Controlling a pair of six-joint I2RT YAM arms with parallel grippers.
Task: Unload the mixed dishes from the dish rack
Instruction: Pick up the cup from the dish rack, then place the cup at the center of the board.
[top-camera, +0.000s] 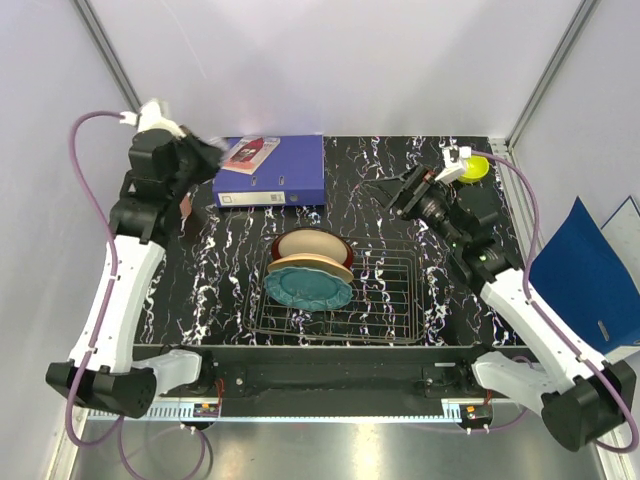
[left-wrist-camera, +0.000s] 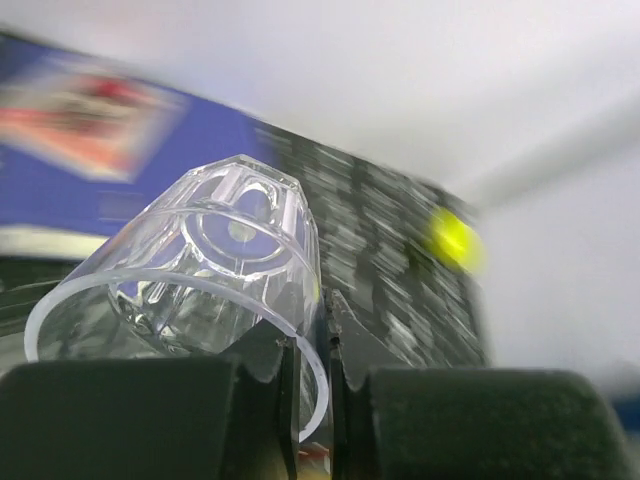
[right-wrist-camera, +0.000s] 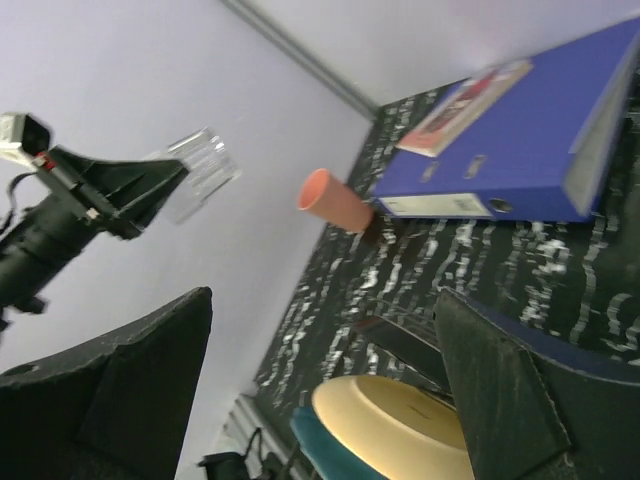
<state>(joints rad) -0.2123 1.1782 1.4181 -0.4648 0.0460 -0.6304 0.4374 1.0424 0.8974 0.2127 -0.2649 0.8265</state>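
Note:
My left gripper (top-camera: 203, 155) is shut on the rim of the clear glass tumbler (left-wrist-camera: 200, 260) and holds it in the air at the table's far left. The tumbler also shows in the right wrist view (right-wrist-camera: 200, 170). The dish rack (top-camera: 390, 300) holds the teal plate (top-camera: 308, 287), the cream-yellow plate (top-camera: 310, 268) and the red-rimmed plate (top-camera: 312, 245) on its left half. My right gripper (top-camera: 405, 195) is open and empty, behind the rack's right side. The salmon-pink cup (right-wrist-camera: 335, 200) stands upright left of the binder. The yellow-green bowl (top-camera: 475, 167) sits at the far right.
A blue ring binder (top-camera: 272, 170) lies at the back of the table, with a red and white booklet on it. A blue folder (top-camera: 585, 270) leans outside the right wall. The right half of the rack holds nothing.

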